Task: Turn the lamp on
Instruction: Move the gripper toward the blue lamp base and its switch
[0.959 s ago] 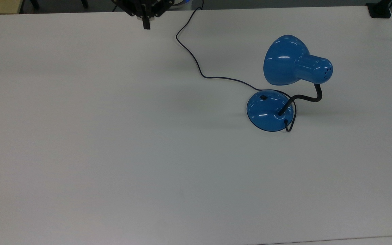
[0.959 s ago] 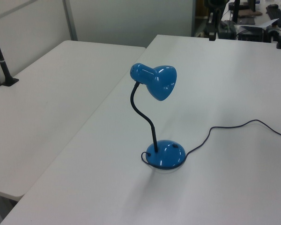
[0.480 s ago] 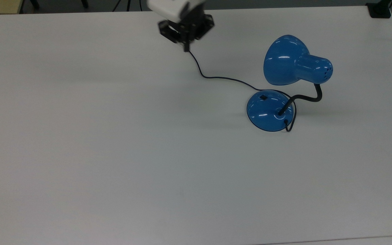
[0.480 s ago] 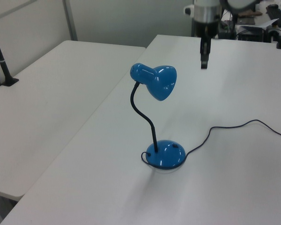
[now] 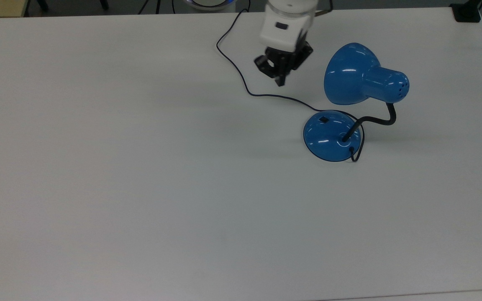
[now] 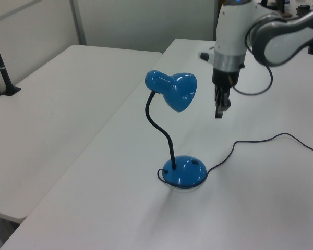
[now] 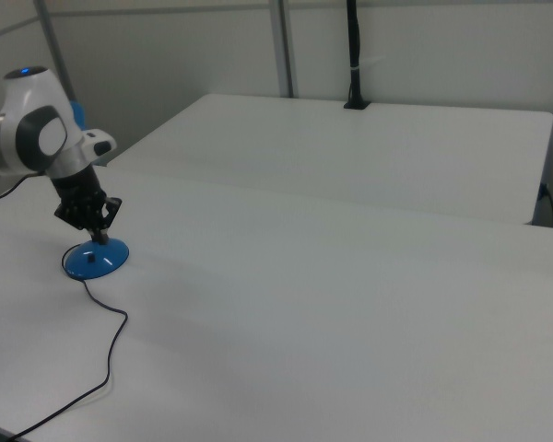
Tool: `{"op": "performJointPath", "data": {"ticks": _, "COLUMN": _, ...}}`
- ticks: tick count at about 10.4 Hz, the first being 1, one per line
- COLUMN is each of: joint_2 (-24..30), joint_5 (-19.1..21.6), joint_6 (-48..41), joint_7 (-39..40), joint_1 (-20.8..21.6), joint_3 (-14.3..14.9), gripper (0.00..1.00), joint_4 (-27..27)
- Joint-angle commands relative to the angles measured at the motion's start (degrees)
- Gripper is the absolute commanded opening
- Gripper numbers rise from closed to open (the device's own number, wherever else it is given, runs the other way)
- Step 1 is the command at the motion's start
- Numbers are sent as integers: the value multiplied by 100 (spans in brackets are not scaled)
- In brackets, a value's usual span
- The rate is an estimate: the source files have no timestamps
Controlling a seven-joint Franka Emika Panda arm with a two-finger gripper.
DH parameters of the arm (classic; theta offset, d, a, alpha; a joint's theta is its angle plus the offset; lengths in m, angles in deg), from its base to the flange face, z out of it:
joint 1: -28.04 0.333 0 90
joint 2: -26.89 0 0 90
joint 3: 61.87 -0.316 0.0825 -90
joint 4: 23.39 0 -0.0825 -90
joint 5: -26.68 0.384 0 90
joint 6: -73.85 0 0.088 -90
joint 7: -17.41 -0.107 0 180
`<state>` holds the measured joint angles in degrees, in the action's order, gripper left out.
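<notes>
The black two-finger gripper (image 5: 280, 81) on the white robot arm (image 6: 231, 31) points down with its fingers pressed together into 1 narrow tip, holding nothing. It hangs in the air above the white table (image 5: 140, 175), toward the far edge in the top view, with clear air under it in the left view.

Just past the tip, the thin black cord (image 5: 241, 77) snakes over the table from that far edge to the lamp. The glossy blue desk lamp (image 5: 349, 100) stands right of the top view's middle, close to the gripper. Its bell-shaped shade (image 6: 178, 91) sits on a black bendy gooseneck (image 6: 159, 125), tilted down toward the round domed blue base (image 5: 331, 136). The small black switch (image 5: 323, 120) lies on the base's side nearest the gripper.

No glow shows at the shade, so the lamp seems unlit. The task looks barely begun: the gripper has yet to reach the base, come down, and press the switch.
</notes>
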<state>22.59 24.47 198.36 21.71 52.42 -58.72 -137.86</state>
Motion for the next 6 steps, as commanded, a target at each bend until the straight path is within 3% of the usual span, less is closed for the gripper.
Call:
{"op": "performJointPath", "data": {"ticks": 1, "joint_2": -395, "joint_5": 80, "joint_6": 924, "joint_7": 274, "joint_1": 418, "joint_3": 71, "gripper": 0, "joint_4": -216}}
{"op": "performJointPath", "data": {"ticks": 6, "joint_2": -835, "joint_5": 71, "joint_6": 2041, "joint_7": 387, "joint_1": 384, "joint_3": -385, "gripper": 0, "joint_4": -216}}
